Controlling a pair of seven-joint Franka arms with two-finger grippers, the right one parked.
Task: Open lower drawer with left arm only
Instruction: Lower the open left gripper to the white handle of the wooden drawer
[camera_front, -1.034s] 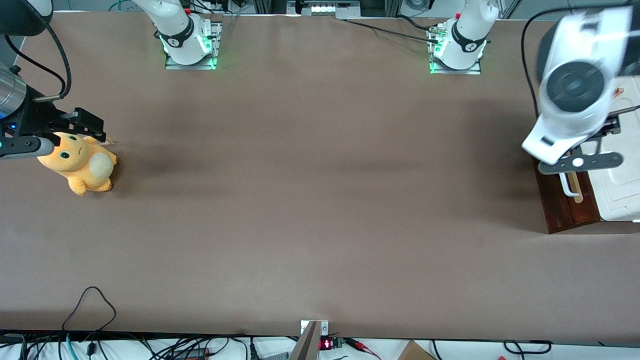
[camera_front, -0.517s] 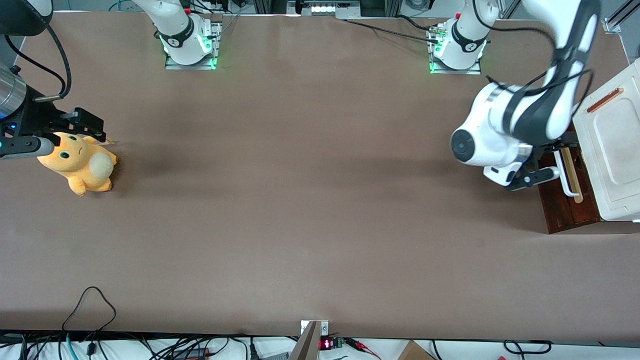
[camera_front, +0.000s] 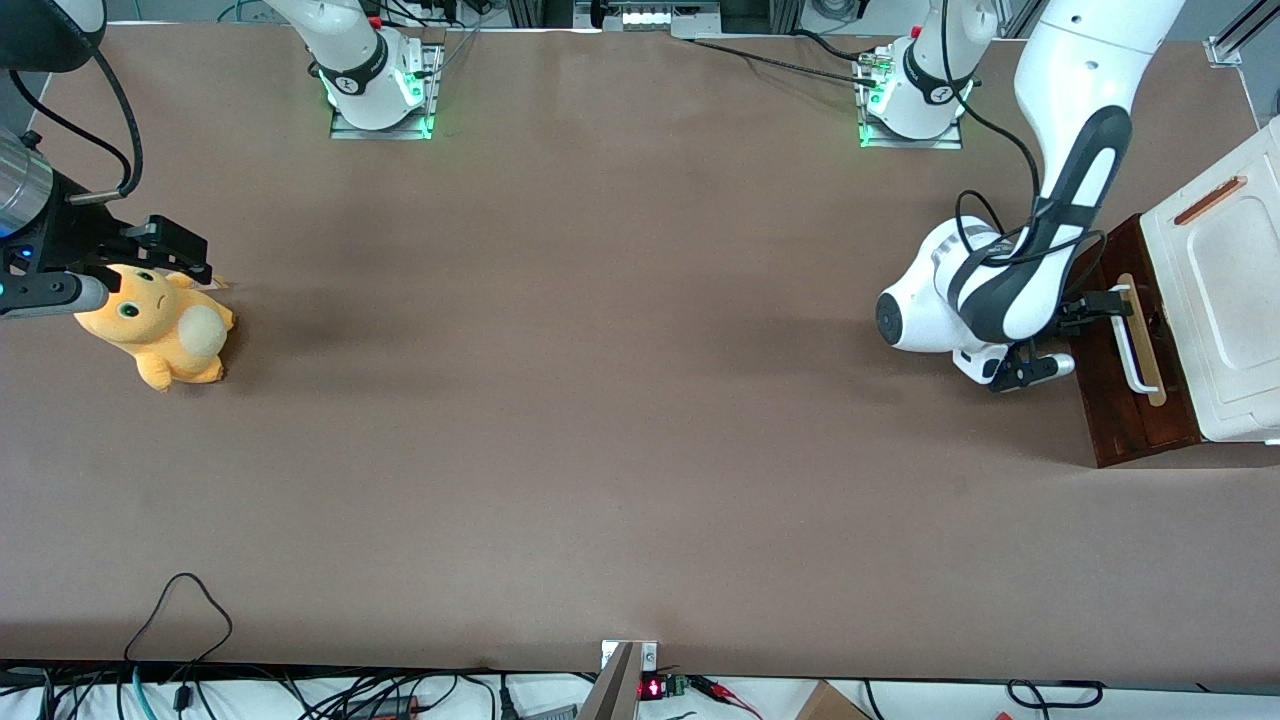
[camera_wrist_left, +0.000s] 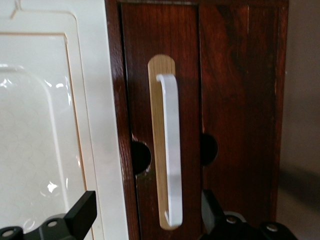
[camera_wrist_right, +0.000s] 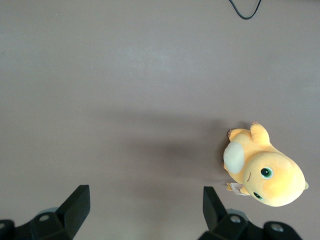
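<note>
The lower drawer (camera_front: 1125, 410) has a dark reddish-brown front, shut against the white cabinet, toward the working arm's end of the table. Its white bar handle (camera_front: 1137, 345) lies on a pale tan strip. The left arm (camera_front: 1010, 290) reaches down in front of the drawer. Its black gripper (camera_front: 1075, 335) is open and empty, just in front of the handle. In the left wrist view the drawer front (camera_wrist_left: 140, 75) and the handle (camera_wrist_left: 171, 150) fill the frame. The gripper (camera_wrist_left: 147, 220) has its fingers (camera_wrist_left: 82, 215) spread on either side of the handle's end, apart from it.
The white cabinet top (camera_front: 1225, 310) with a small orange-brown handle (camera_front: 1210, 200) sits above the drawer. An orange plush toy (camera_front: 160, 325) lies toward the parked arm's end, also in the right wrist view (camera_wrist_right: 265, 172). Arm bases stand farthest from the camera.
The left arm has swung down from above the cabinet to in front of the drawer. Its gripper now faces the white handle.
</note>
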